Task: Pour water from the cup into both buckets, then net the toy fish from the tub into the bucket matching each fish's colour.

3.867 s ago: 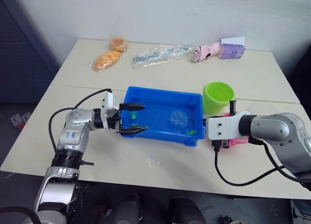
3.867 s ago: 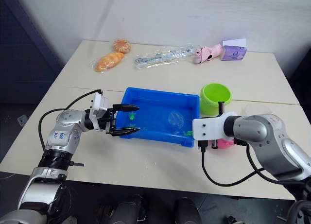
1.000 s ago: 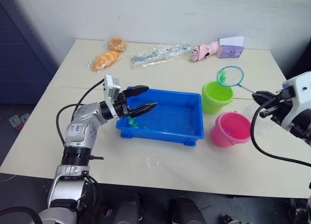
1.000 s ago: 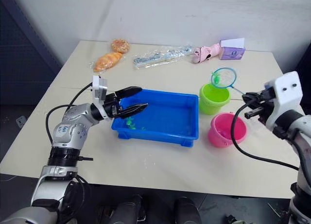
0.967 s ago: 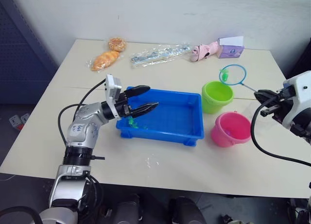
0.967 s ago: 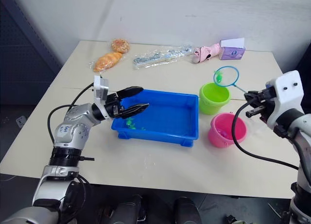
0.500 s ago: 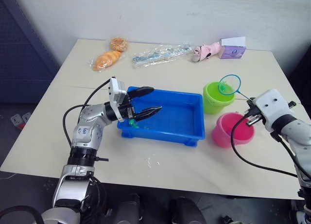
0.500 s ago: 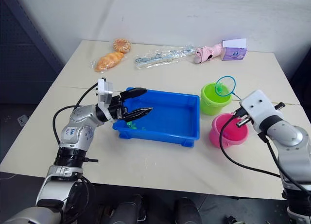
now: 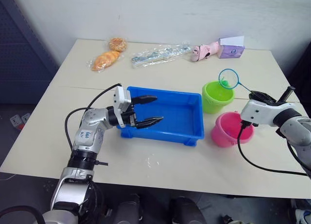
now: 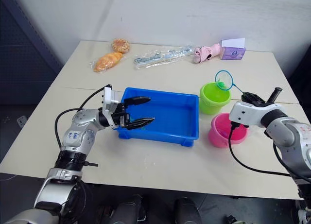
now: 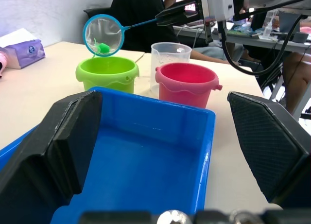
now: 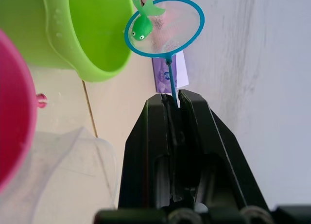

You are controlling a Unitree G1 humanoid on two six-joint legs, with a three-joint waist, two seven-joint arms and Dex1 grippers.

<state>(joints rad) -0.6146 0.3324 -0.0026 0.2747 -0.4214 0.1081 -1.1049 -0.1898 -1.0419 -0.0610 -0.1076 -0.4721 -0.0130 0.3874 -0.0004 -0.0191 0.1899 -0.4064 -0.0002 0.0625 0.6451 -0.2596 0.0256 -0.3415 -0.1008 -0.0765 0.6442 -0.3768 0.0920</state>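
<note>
The blue tub (image 9: 170,118) lies mid-table. My left gripper (image 9: 158,109) is open, its fingers spread over the tub's left end. To the tub's right stand the green bucket (image 9: 217,96) and the pink bucket (image 9: 228,129). The clear cup (image 11: 170,56) stands behind the pink bucket. My right gripper (image 9: 256,94) is shut on the net's thin handle. The net's light-blue hoop (image 9: 228,78) hangs tilted just above the green bucket's far rim. A green toy fish (image 12: 142,25) lies in the mesh.
Along the table's far edge lie two wrapped breads (image 9: 108,59), a clear bag (image 9: 160,54), a pink toy (image 9: 206,50) and a purple tissue pack (image 9: 232,49). People sit behind the table (image 11: 141,15) in the left wrist view.
The net has come up out of the tub with a green fish and now hangs over the green bucket. My right arm has risen a little beside the pink bucket. The left gripper shifted slightly.
</note>
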